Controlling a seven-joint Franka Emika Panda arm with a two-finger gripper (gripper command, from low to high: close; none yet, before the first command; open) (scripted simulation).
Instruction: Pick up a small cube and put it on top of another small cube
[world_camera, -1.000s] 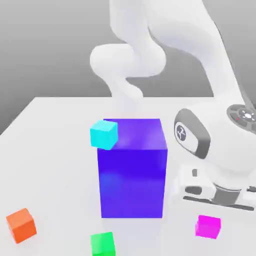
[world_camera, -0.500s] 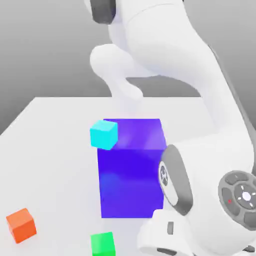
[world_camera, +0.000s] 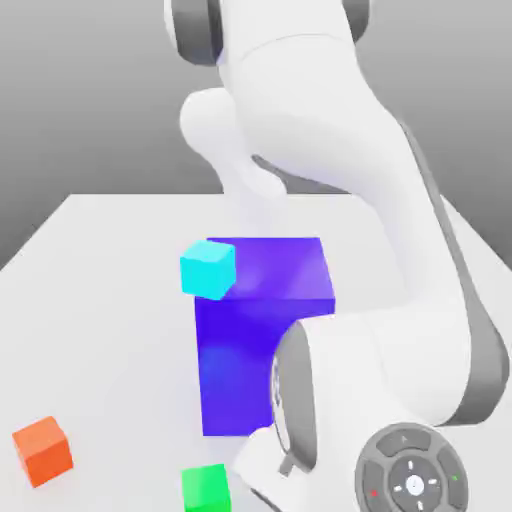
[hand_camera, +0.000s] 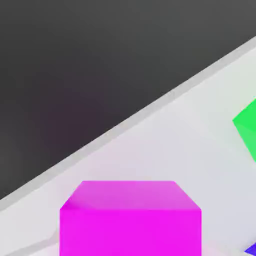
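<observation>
Your jaws are closed on the magenta cube (hand_camera: 130, 217), and it is held above the worktop (hand_camera: 170, 145) close beneath the hand, near the edge, so keep them closed until you set it down.

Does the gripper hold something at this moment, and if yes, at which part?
Yes, it holds the pink cube by its sides. The pink cube lies close before the hand camera.

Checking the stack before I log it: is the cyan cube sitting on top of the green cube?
No, the cyan cube is up by the big blue block's top edge, while the green cube lies alone on the table.
</observation>
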